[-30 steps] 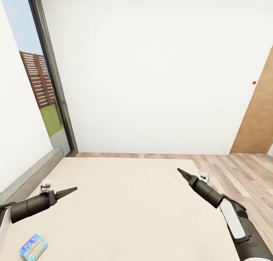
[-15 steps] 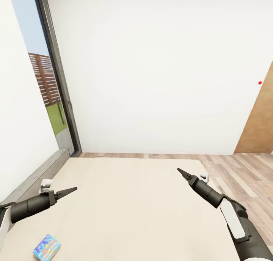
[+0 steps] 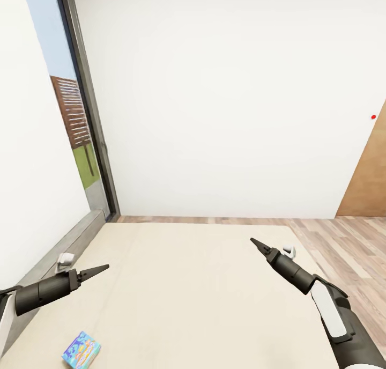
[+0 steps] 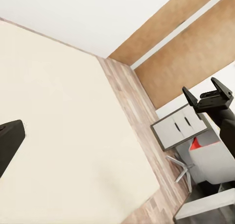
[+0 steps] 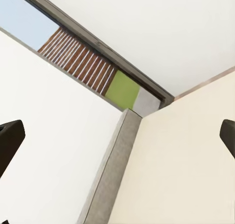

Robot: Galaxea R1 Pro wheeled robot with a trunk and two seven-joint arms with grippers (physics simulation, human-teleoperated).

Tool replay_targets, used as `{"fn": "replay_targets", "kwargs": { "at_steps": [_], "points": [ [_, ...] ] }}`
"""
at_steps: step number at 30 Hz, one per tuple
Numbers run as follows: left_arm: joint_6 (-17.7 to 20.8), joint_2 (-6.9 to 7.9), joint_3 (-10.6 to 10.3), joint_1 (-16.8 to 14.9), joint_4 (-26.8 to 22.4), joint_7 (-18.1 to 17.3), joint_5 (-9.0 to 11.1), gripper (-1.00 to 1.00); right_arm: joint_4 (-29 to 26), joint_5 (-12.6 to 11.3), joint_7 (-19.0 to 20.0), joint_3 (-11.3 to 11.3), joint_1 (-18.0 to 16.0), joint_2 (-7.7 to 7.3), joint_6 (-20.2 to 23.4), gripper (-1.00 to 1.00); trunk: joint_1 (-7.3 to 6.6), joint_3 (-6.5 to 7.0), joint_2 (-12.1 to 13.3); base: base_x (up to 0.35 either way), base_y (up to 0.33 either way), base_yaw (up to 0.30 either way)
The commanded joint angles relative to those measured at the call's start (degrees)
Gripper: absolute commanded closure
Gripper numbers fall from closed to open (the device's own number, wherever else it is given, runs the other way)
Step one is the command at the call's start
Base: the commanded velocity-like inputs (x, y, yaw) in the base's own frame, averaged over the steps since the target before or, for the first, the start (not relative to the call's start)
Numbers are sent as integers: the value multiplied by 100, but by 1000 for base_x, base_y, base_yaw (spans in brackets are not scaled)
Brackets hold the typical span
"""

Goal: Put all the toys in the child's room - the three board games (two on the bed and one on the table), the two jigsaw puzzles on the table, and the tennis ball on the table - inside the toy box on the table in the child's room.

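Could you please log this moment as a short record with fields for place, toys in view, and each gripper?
place: bed with beige mattress, below a white wall and a dark-framed window
toys in view: one small blue board game lying flat on the mattress, near the bed's close left corner
left gripper: empty, above the mattress, beyond the board game
right gripper: empty, above the bed's right side
floor: wood planks, right of the bed

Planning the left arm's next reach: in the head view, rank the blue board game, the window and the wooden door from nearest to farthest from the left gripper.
1. The blue board game, on the bed just below the left gripper.
2. The window, behind the bed's left side.
3. The wooden door, far right across the room.
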Motion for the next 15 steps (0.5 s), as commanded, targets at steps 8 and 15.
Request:
{"fn": "replay_targets", "kwargs": {
  "at_steps": [8, 15],
  "points": [
    [47, 3, 2, -4, 3, -9, 10, -100, 0, -19, -18, 1, -5, 7, 43, -100, 3, -10, -11, 0, 158, 0],
    [45, 4, 2, -4, 3, -10, 13, -100, 0, -25, -8, -11, -5, 0, 43, -100, 3, -10, -11, 0, 213, 0]
  ]
}}
